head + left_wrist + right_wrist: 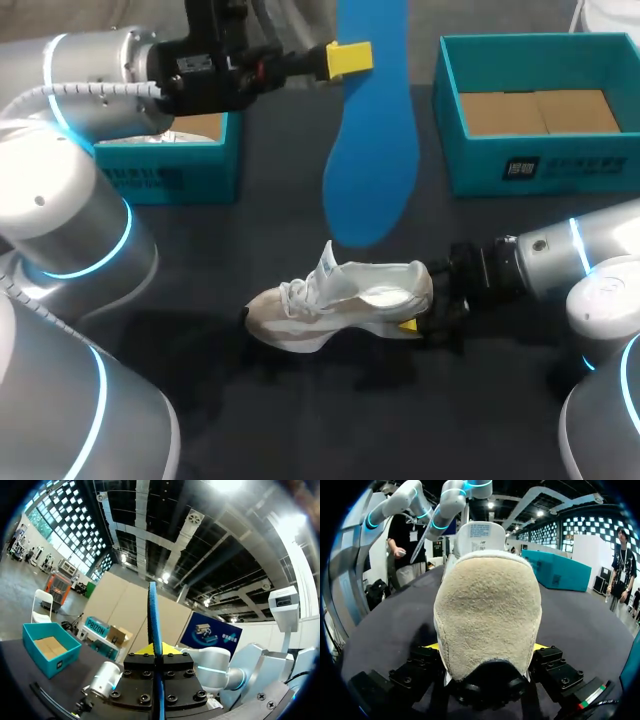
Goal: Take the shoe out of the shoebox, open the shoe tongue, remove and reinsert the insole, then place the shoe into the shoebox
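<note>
In the head view, our left gripper (350,60) is clenching the blue insole (372,150) at the upper middle of the frame. The insole is hanging with its long axis nearly top to bottom, and its rounded lower end is showing just above the shoe (340,300) at the centre. The shoe is lying on the table with its long axis left to right, toe to the left and tongue raised. Our right gripper (418,318) is grasping the heel from the right. The shoebox (540,150) is sitting at the upper right, well apart from both. We are judging that reinsertion turns on this mismatch: the insole is standing roughly across the shoe's length, so the left arm, the only one carrying it, would need to lower and tilt it toward the toe. In the left wrist view, we are seeing the insole (154,625) edge-on, pinched between the fingers of the gripper (158,652) and running straight ahead of them. In the right wrist view, the gripper (487,650) is closing on the shoe's heel (487,615) from both sides, with the shoe pointing straight ahead.
</note>
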